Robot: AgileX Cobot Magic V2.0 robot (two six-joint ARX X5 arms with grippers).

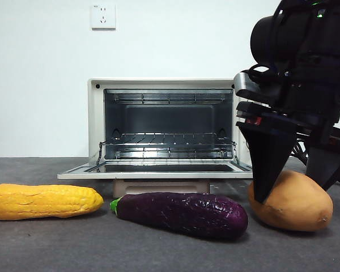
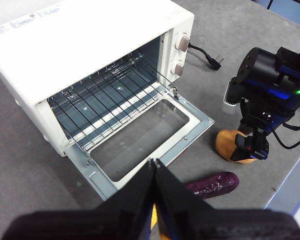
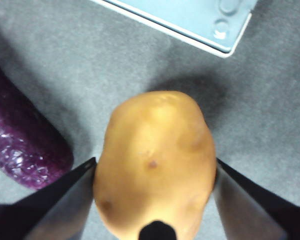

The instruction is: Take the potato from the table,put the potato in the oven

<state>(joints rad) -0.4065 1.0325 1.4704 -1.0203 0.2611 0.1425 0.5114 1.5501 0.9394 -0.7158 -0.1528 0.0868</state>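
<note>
**Right gripper straddles the potato beside the open oven**

We see the right gripper [image 3: 152, 172] lowered over the potato [image 3: 155, 160], its two black jaws spread and standing one on each flank of it. In the right wrist view both jaws sit right at the potato's skin; whether they press it we cannot tell. The potato lies on the table [image 1: 158, 252], just off the corner of the oven's dropped door. In the front view the right arm comes down from above, big and dark, a green light showing high on it, its jaw tips reaching down along the potato.

The left gripper [image 2: 155, 167] hovers above the table in front of the oven [image 2: 90, 45], jaws pressed together with nothing between them.

The oven stands open, door [image 2: 145, 140] folded flat, the wire rack [image 1: 167, 139] bare inside. Small printing runs along the oven's top in the left wrist view, but it is too small to read. Two round knobs [image 2: 180, 55] sit on the oven's front panel, and its black cord [image 2: 207, 56] lies on the table beyond them.

In front of the oven door lies the purple eggplant [image 1: 181, 212], the potato just beside one end of it, the yellow corn cob [image 1: 42, 201] off the other end. On the wall behind the oven we see a white socket [image 1: 103, 16].
</note>
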